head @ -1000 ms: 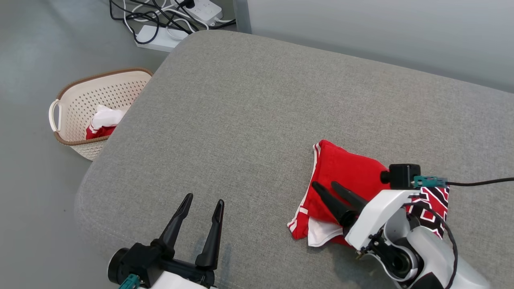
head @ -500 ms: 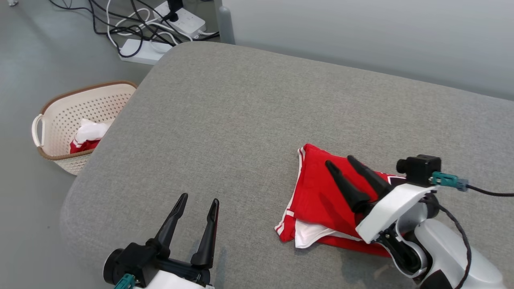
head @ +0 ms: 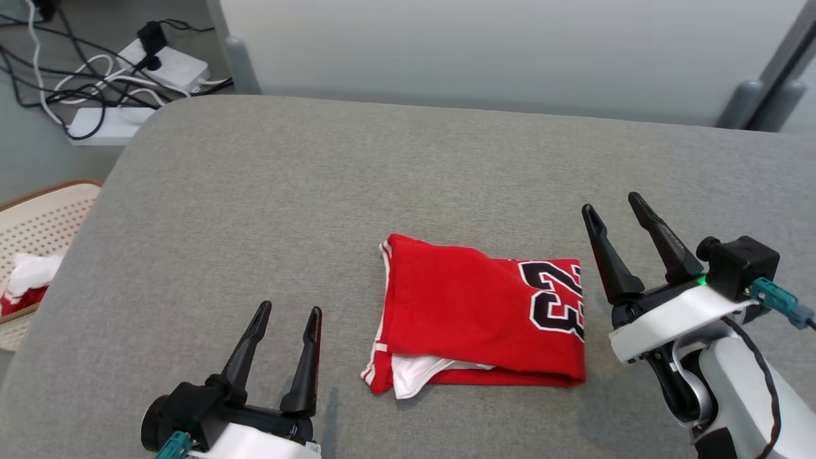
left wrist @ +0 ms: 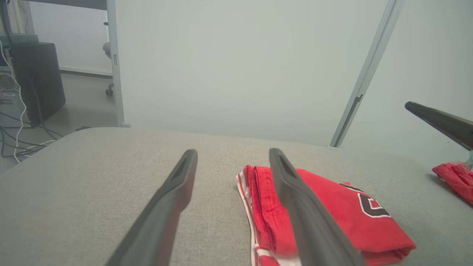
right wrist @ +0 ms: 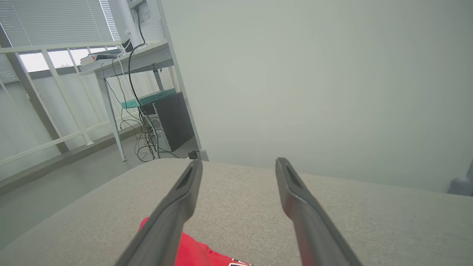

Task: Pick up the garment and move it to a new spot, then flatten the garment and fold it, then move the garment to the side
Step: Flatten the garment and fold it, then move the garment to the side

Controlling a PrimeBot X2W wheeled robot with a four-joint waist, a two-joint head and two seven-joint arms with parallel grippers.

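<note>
Jersey point(head: 478, 312), red knit with black-and-white numerals and white-striped trim, folded into a soft rectangle at the middle of the coarse grey woven cushion point(head: 287, 191). Left gripper point(head: 290, 309) at its 7 o'clock and right gripper point(head: 611, 204) at its 3 o'clock stand wide and empty. We judge the sideways move due: pinch all layers at opposite edges and lift level, so the fold holds.

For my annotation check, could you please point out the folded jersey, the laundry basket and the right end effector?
folded jersey point(head: 459, 306): head view, plain red middle.
laundry basket point(head: 44, 223): head view, perforated inner wall.
right end effector point(head: 610, 203): head view, midway between fingertips.
</note>
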